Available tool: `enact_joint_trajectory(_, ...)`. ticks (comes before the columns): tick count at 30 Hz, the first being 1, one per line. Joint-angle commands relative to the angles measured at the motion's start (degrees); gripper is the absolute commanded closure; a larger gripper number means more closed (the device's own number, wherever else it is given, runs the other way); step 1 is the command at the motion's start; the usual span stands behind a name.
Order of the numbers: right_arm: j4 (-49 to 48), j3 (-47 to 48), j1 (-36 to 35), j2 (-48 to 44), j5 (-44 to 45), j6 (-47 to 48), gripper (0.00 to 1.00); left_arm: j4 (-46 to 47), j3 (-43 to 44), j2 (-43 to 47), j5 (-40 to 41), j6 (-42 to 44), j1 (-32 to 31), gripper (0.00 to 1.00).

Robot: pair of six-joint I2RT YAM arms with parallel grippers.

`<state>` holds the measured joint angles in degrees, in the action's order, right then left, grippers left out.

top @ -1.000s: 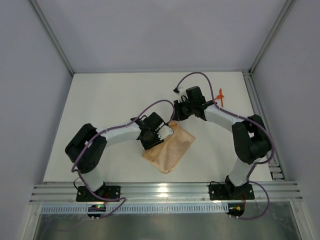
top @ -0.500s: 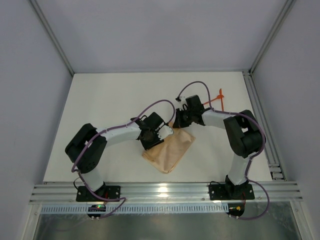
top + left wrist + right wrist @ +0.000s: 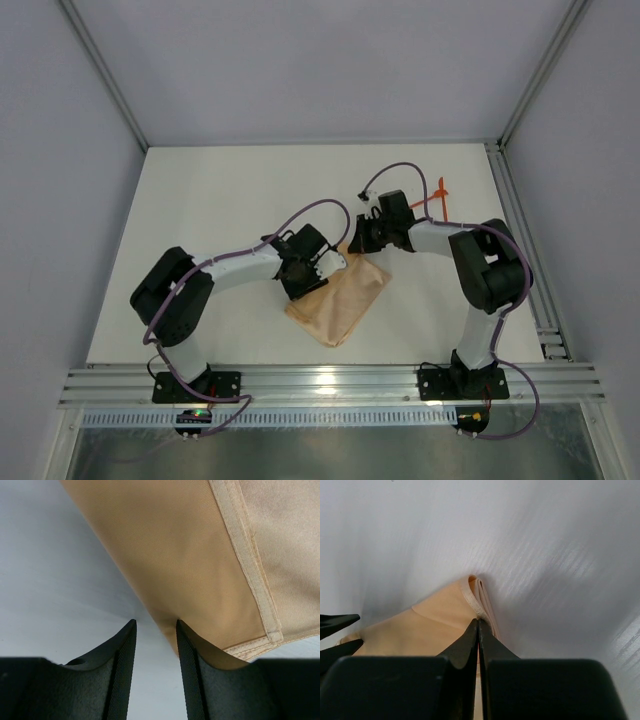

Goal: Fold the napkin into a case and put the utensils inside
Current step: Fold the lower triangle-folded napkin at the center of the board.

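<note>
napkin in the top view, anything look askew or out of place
The folded napkin lies diagonal to the table edges, its corner layers parted at the shut right gripper. Two orange utensils sit outside it at the far right. No damage visible.

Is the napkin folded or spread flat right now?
Folded. The napkin lies as a narrow rectangle, and the right wrist view shows stacked hemmed layers at its corner.

A lab cell: white table [image 3: 220, 190] boxed by aluminium-framed grey walls [image 3: 50, 150].
</note>
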<state>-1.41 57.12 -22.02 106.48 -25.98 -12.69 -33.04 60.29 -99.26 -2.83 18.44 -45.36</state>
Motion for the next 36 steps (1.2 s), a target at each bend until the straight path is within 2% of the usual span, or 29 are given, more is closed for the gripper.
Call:
enact_joint_trajectory(1,-3.95,-1.40,0.58,1.10,-0.91,-0.76,0.97,-0.44,-0.09,0.03,-3.75,0.02,-0.34,0.58)
enact_joint_trajectory(5,-4.83,-1.58,0.66,1.10,-1.36,-0.94,0.97,-7.11,7.80,0.74,-9.55,-0.94,-0.25,0.52)
enact_joint_trajectory(10,-3.95,-1.05,0.66,1.37,-1.36,-1.46,0.97,-15.91,20.46,0.56,-16.84,-0.33,-0.25,0.50)
enact_joint_trajectory(13,-3.86,-1.40,0.66,1.02,-1.36,-1.99,0.97,-15.58,23.82,0.13,-14.15,-0.85,0.97,0.51)
enact_joint_trajectory(15,-3.86,-1.66,0.66,0.75,-1.27,-2.43,0.97,-9.35,24.52,-2.75,-8.09,-4.09,2.47,0.59)
enact_joint_trajectory(19,-3.60,-1.66,0.75,0.22,-1.27,-3.22,0.97,-5.20,28.64,-13.04,-4.38,-7.26,3.79,0.70)
enact_joint_trajectory(21,-3.51,-1.75,0.66,0.14,-1.18,-3.48,0.97,-2.14,28.22,-15.51,-4.03,-7.89,3.88,0.73)
enact_joint_trajectory(25,-4.30,-1.75,0.66,0.31,-1.79,-4.54,0.97,5.08,23.74,-14.91,-3.59,-8.86,3.88,0.73)
enact_joint_trajectory(30,-5.36,-2.37,0.66,0.58,-1.88,-5.50,0.97,5.00,21.81,-15.17,-4.64,-9.21,3.79,0.75)
enact_joint_trajectory(36,-5.62,-2.28,0.66,0.66,-1.36,-5.86,0.97,5.70,16.79,-8.85,-4.29,-9.21,3.88,0.75)
